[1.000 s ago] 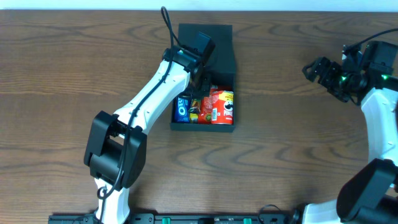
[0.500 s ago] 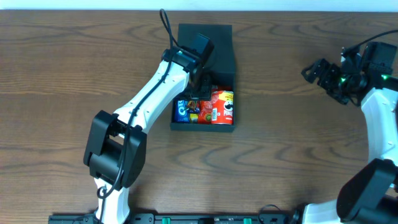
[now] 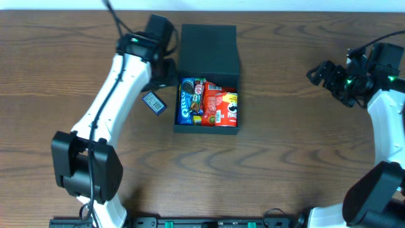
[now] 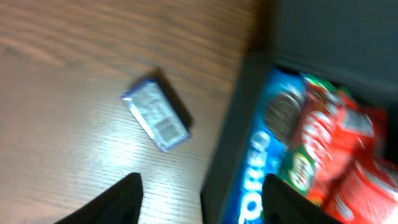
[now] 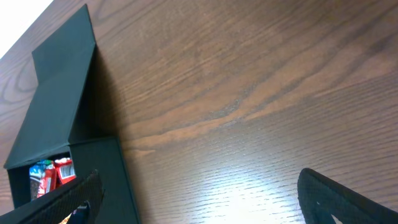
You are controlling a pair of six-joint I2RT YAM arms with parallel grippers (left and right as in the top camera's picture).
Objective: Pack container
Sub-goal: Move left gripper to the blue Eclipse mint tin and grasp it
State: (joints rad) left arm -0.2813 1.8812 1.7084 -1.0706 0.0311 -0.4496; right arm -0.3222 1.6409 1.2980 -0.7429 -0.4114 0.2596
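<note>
Between the parted, empty fingers (image 4: 121,202) of the left gripper (image 4: 202,180) runs the container (image 4: 227,149) wall. Beyond the left finger lies a blurred small blue packet (image 4: 155,116), possibly a snack. Right gripper (image 5: 199,174) gapes wide, holding nothing.

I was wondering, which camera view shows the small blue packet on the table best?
The left wrist view: the blue packet appears large and whole, though slightly blurred. Overhead shows it small, beside the container. The right wrist view misses it.

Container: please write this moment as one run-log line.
container: lid open, snacks inside | blue packet: on table | left claw: open | right claw: open
</note>
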